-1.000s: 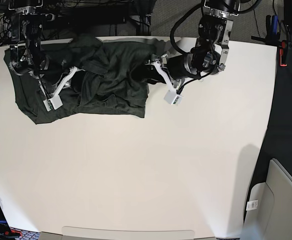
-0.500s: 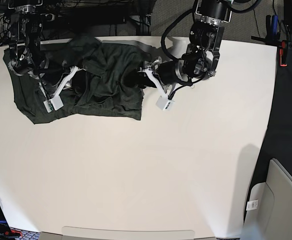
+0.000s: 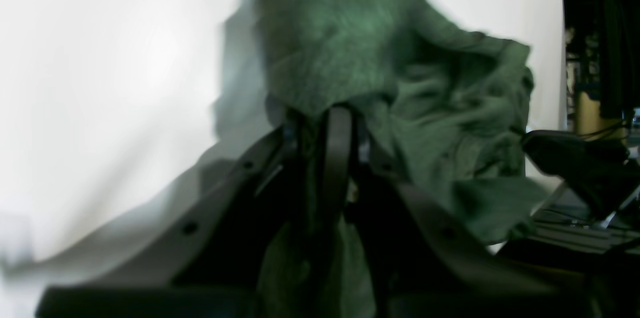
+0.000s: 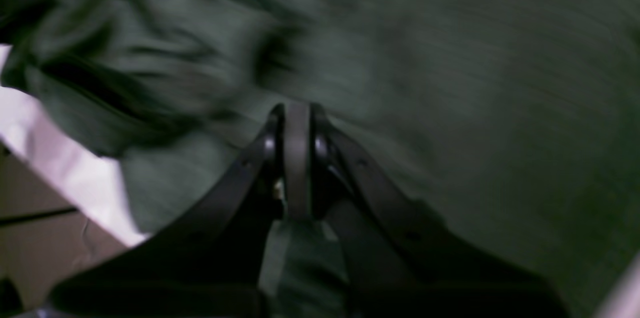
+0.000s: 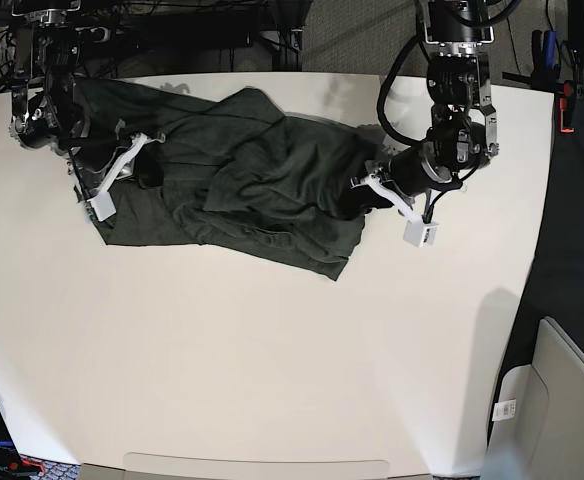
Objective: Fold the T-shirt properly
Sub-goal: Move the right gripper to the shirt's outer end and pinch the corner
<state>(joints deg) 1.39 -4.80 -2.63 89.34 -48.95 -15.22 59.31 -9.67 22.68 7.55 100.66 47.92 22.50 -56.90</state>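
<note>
Left gripper clenched on T-shirt [image 5: 252, 190], right gripper [image 4: 297, 123] shut, empty, above it; cloth between them bunched, no fold done

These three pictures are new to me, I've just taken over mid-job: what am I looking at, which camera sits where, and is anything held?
The wide picture looks down from above on a white table. Two black robot arms reach in from the far edge. One dark green shirt lies bunched and creased between them; it is not folded yet.

The other two pictures come from cameras on the arms' wrists, looking along each pincer. They are blurred.

The left pincer belongs to the arm on the right side of the wide picture. Its jaws are closed on the shirt's edge, with cloth running between them.

The right pincer belongs to the arm on the left side. It is shut too, with green cloth only below its jaws, so it seems to hold nothing.
</note>
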